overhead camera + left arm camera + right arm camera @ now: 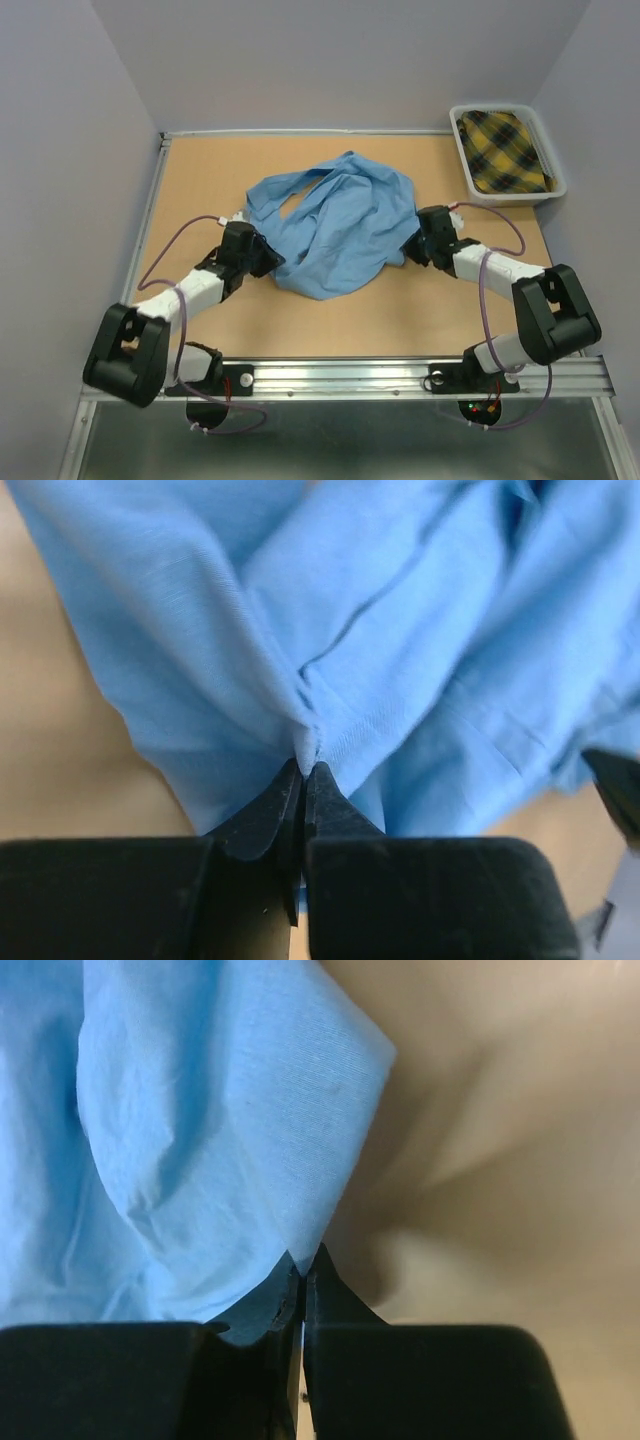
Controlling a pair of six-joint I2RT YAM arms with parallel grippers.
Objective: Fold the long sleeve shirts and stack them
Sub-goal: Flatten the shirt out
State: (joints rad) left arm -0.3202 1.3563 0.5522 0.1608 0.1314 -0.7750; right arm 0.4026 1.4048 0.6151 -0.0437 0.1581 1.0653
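Observation:
A light blue long sleeve shirt (pixel 335 225) lies crumpled in the middle of the brown table. My left gripper (pixel 268 256) sits at the shirt's left edge, shut on a pinch of blue cloth (pixel 305 742) that sticks up between its black fingertips (pixel 262 815). At the shirt's right edge my right gripper (pixel 413 248) is shut on a corner of the same cloth (pixel 305 1250). In the right wrist view the shirt (pixel 200 1140) hangs to the left of the fingers, with bare table to the right.
A white bin (pixel 556 184) at the back right holds a folded yellow and black plaid garment (pixel 505 150). Grey walls close in the table on three sides. A metal rail (pixel 400 375) runs along the near edge.

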